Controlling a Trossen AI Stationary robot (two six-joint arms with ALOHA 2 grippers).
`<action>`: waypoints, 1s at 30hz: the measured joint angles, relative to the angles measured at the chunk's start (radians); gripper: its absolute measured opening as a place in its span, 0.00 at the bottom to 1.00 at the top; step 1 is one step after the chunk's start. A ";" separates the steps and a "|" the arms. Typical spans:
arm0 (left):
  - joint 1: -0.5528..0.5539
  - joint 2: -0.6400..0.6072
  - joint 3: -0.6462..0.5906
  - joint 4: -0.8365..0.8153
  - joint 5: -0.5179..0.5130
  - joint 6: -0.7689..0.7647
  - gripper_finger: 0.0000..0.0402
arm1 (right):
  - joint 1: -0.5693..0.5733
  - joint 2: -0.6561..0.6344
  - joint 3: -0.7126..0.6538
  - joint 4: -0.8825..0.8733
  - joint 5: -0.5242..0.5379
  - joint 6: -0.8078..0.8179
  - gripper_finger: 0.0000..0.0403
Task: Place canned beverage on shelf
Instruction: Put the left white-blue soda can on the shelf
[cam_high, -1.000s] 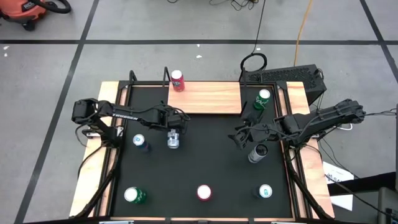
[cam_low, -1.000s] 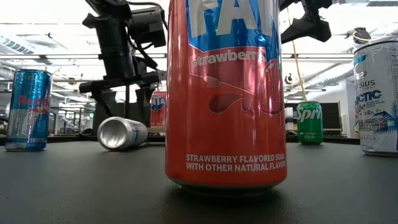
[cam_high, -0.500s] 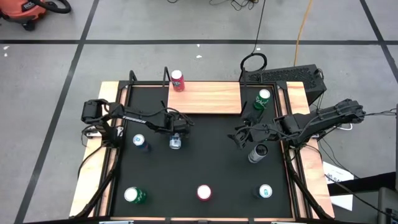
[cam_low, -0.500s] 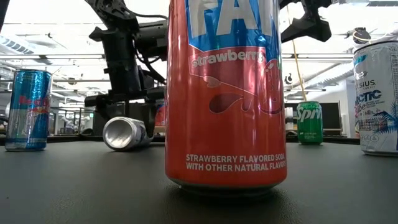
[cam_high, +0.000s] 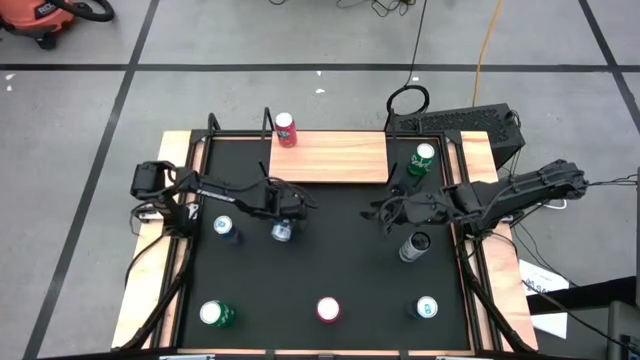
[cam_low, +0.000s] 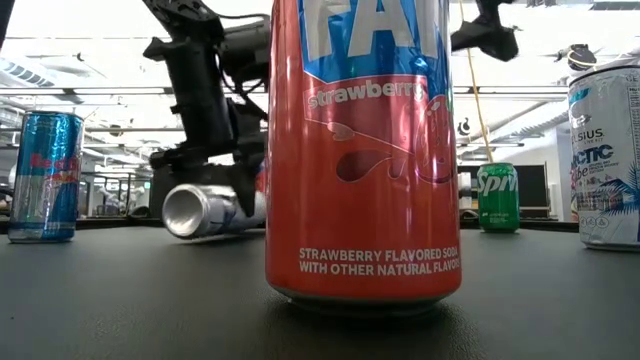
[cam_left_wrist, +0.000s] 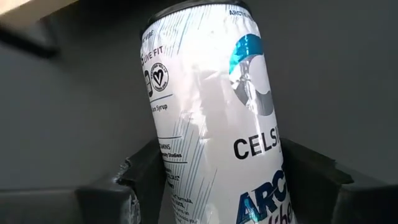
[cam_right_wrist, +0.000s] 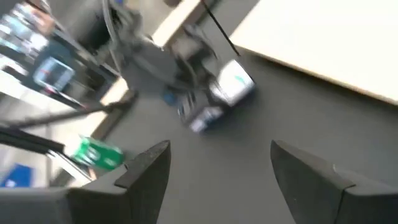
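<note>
The big black table (cam_high: 330, 260) has a wood shelf (cam_high: 335, 158) at its far edge. A red can (cam_high: 286, 129) stands on the left end of the shelf. The left gripper (cam_high: 283, 212) is left of the middle of the table. Its jaws are clenched on a white can (cam_high: 281, 232), which lies tipped over on the table, near the shelf but not on it. The right gripper (cam_high: 386, 212) is on the right side with its jaws released, holding nothing.
</note>
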 joint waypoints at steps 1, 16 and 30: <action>-0.013 -0.005 0.007 0.003 -0.010 0.017 0.63 | -0.006 0.000 0.000 0.028 0.000 -0.010 0.66; -0.208 -0.201 0.051 0.343 -0.335 0.593 0.64 | -0.127 0.163 0.000 0.410 -0.237 -0.162 0.92; -0.235 -0.207 0.051 0.570 -0.402 0.979 0.64 | -0.181 0.195 0.000 0.466 -0.180 -0.245 0.98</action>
